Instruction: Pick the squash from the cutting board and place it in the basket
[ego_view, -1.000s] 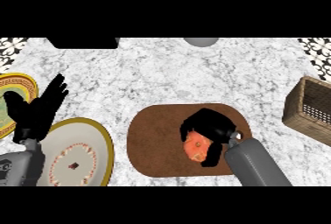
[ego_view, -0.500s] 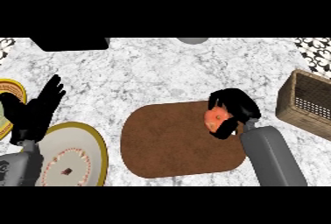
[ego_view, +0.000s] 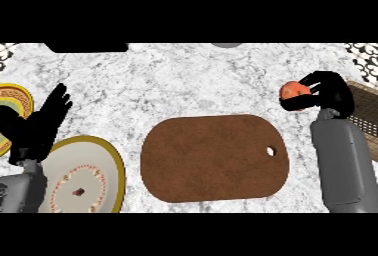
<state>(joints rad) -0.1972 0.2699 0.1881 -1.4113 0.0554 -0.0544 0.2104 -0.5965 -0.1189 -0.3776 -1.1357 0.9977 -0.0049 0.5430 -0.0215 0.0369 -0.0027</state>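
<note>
1. Head view showed the carry step: the right hand (ego_view: 325, 92) was curled round the squash (ego_view: 294, 90), held clear of the cutting board (ego_view: 214, 157) and just beside the basket (ego_view: 364, 117).
2. Next, I judged, the squash needed moving over the basket, then release.
3. The left hand (ego_view: 40, 122) rested at the view's left, fingers relaxed, holding nothing, near the cream plate (ego_view: 85, 175).
</note>
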